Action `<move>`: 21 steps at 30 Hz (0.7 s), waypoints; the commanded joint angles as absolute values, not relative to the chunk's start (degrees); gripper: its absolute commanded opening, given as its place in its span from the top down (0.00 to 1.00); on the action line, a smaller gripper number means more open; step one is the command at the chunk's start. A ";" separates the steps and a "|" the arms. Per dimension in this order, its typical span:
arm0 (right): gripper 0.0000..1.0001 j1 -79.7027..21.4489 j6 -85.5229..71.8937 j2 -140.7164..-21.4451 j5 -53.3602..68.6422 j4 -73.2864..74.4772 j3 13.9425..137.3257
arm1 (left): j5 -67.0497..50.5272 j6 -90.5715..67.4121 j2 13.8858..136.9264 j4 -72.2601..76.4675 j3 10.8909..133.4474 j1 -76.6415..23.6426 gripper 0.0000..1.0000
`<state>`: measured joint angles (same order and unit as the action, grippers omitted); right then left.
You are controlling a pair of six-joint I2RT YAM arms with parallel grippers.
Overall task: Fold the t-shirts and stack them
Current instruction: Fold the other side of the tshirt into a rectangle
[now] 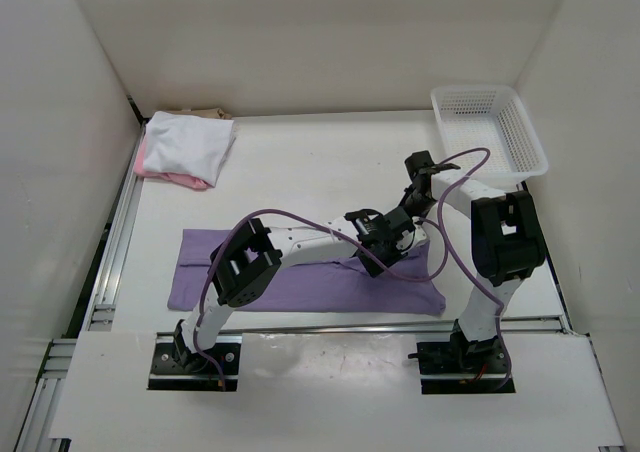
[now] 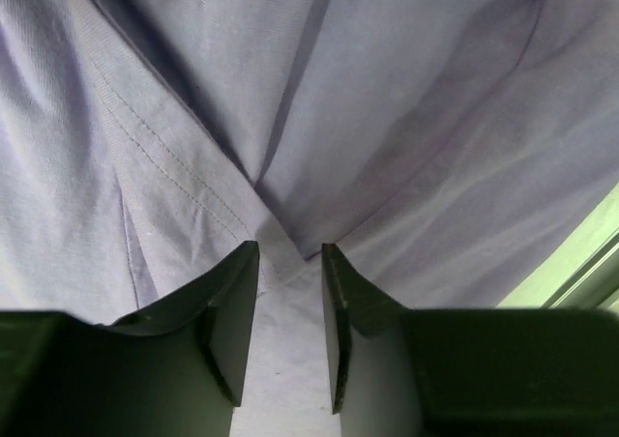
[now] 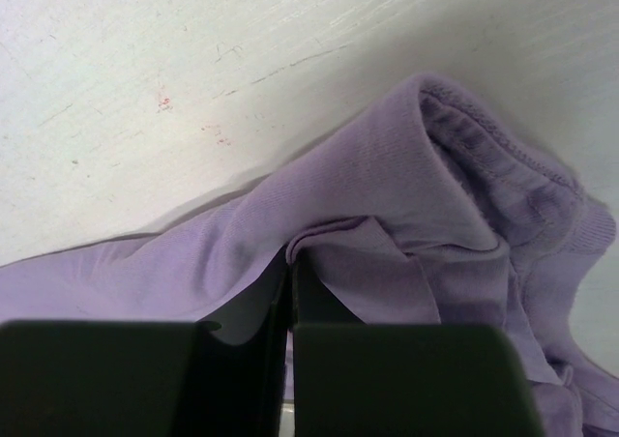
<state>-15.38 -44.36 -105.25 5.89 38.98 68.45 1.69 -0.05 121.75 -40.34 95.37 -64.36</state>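
The lavender t-shirt (image 1: 300, 290) lies spread along the near part of the table, its right end bunched up under both grippers. My left gripper (image 1: 378, 240) reaches across it. In the left wrist view the left gripper (image 2: 290, 253) has its jaws apart, with a stitched seam of the lavender cloth (image 2: 387, 89) running into the gap. My right gripper (image 1: 408, 217) is shut, and in the right wrist view the right gripper (image 3: 290, 258) pinches a raised fold of the lavender shirt (image 3: 368, 186) beside the ribbed collar (image 3: 484, 157). At the back left a white t-shirt (image 1: 190, 142) lies folded on a pink one (image 1: 175, 179), with a tan one (image 1: 205, 114) behind.
A white mesh basket (image 1: 490, 132) stands at the back right corner. White walls close in the table on three sides. A metal rail (image 1: 110, 262) runs along the left edge, and another lies along the near edge by the arm bases.
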 commanded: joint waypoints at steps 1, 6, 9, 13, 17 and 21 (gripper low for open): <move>1.00 -15.03 -43.24 -102.74 5.10 39.55 68.29 | 2.02 0.00 121.90 -40.52 95.89 -64.60 0.60; 1.00 -15.03 -43.24 -102.74 5.10 39.55 68.82 | 1.32 0.00 121.90 -40.52 94.57 -64.60 0.55; 1.00 -15.03 -43.24 -102.74 5.10 39.55 68.82 | 1.32 0.00 121.90 -40.52 94.04 -64.60 0.54; 1.00 -15.03 -43.24 -103.27 5.10 39.55 69.35 | 3.42 0.00 122.43 -40.52 94.04 -64.60 0.61; 1.00 -15.03 -43.24 -103.27 5.10 39.55 69.35 | 4.13 0.00 122.95 -40.52 94.57 -64.08 0.75; 1.00 -15.03 -43.24 -103.27 5.10 39.55 69.35 | 4.74 0.00 122.96 -40.52 94.57 -64.07 0.87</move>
